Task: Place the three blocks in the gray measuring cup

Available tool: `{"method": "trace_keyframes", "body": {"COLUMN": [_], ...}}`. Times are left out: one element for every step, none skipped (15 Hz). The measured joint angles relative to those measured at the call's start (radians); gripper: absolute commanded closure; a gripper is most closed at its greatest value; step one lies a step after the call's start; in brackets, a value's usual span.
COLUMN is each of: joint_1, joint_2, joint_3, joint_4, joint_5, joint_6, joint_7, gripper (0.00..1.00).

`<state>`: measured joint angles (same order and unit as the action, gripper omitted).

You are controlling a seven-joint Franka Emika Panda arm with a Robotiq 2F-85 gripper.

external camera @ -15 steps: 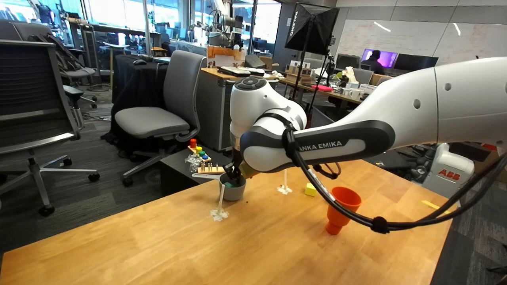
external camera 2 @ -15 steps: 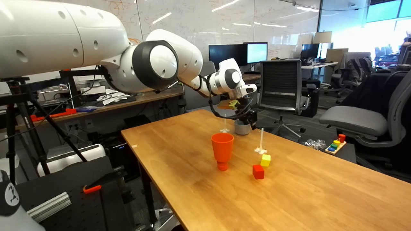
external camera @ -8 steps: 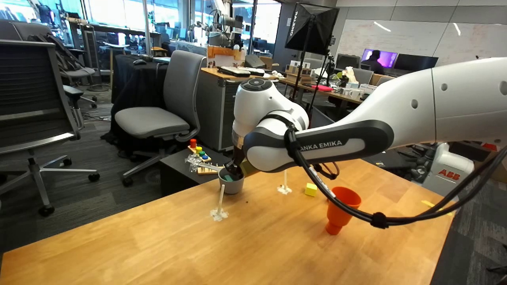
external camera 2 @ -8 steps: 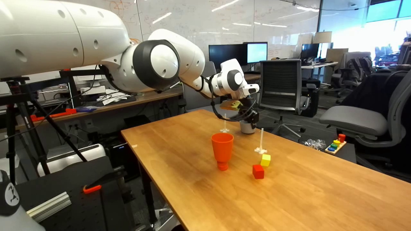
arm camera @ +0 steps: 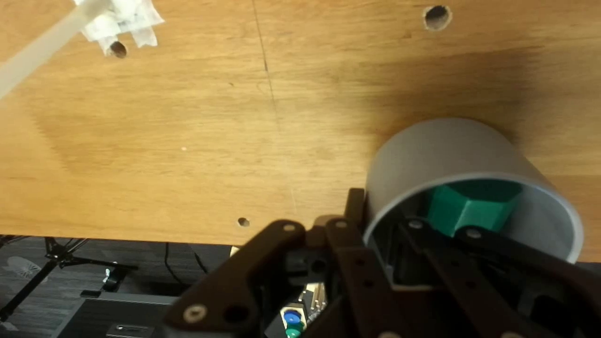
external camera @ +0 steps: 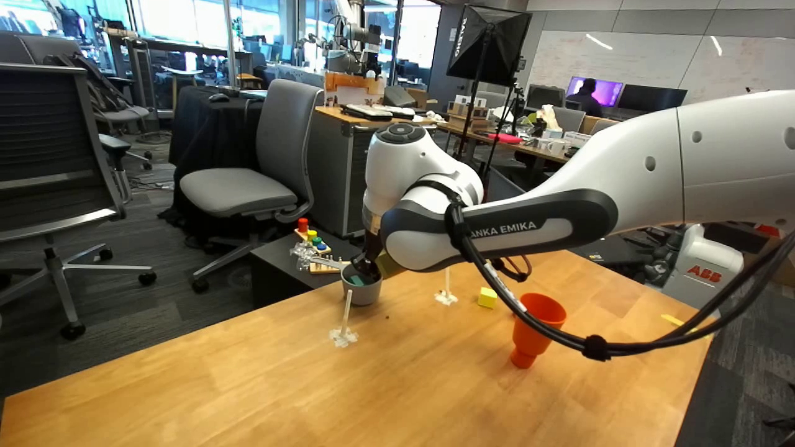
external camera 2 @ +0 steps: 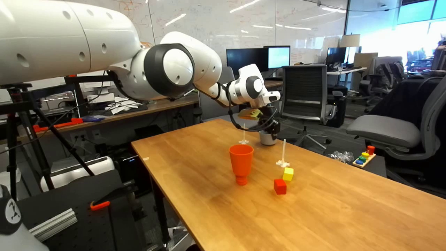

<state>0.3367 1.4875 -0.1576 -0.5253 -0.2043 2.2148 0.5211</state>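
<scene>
The gray measuring cup [external camera: 363, 296] stands near the table edge, also in an exterior view [external camera 2: 267, 140] and the wrist view [arm camera: 446, 150]. A green block [arm camera: 469, 209] lies inside it. My gripper [arm camera: 373, 220] straddles the cup's wall, one finger outside and one inside, and looks shut on it; the inner fingertip is partly hidden in shadow. A yellow block [external camera 2: 288, 174] sits on the table, seen in both exterior views [external camera: 487, 297]. A red block [external camera 2: 280, 187] sits beside it, hidden in an exterior view behind the orange-red cup [external camera: 539, 320].
The tall orange-red cup [external camera 2: 241, 162] stands on the table near the blocks. Two thin pale posts [external camera 2: 284, 151] are taped upright to the table [external camera 2: 216, 209]. A black side table with a peg toy [external camera: 313, 239] adjoins the table edge.
The gray cup shifted and turned together with my gripper toward the table edge, its handle swinging round, then moved back very slightly. The yellow and red blocks stayed still.
</scene>
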Motion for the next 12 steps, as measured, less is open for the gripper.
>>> {"method": "trace_keyframes", "body": {"joint_1": [0.002,0.005,0.007,0.01,0.012,0.015,0.017,0.019,0.022,0.024,0.027,0.031], "joint_2": [0.0,0.0,0.0,-0.001,-0.001,-0.001,-0.002,-0.002,-0.003,-0.004,-0.005,-0.005], "joint_3": [0.0,0.0,0.0,0.0,0.0,0.0,0.0,0.0,0.0,-0.001,-0.001,-0.004], "joint_4": [0.0,0.0,0.0,0.0,0.0,0.0,0.0,0.0,0.0,0.0,0.0,0.0], "joint_5": [-0.004,-0.009,-0.012,-0.016,-0.019,-0.022,-0.023,-0.024,-0.025,-0.027,-0.031,-0.04], "joint_6": [-0.001,-0.001,-0.001,-0.002,-0.003,-0.004,-0.005,-0.008,-0.011,-0.016,-0.02,-0.021], "joint_7": [-0.003,-0.007,-0.013,-0.021,-0.029,-0.037,-0.046,-0.055,-0.065,-0.073,-0.078,-0.079], "gripper": [0.97,0.97,0.97,0.97,0.97,0.97,0.97,0.97,0.97,0.97,0.95,0.97]}}
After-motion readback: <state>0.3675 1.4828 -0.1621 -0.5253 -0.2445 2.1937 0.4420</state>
